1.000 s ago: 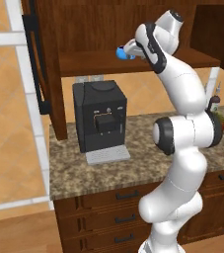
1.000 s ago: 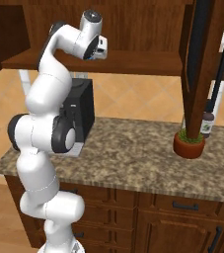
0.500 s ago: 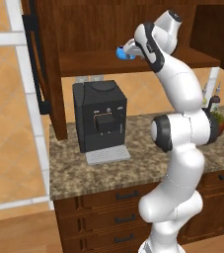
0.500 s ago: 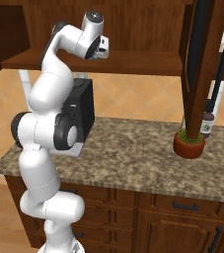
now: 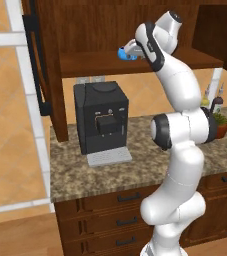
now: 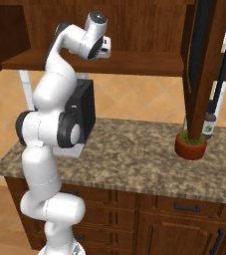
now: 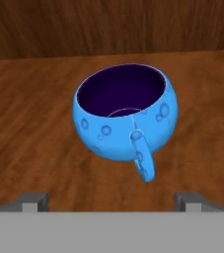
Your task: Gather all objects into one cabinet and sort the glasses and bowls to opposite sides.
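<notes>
No text can be read anywhere (the bottle [image 6: 207, 125] label is too blurred).

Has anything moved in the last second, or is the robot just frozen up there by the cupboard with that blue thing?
Only the arm's elbow shifted slightly. The gripper is at the same spot by the cabinet shelf, the blue mug just ahead of its spread fingertips. The coffee machine and potted plant stand where they were.
</notes>
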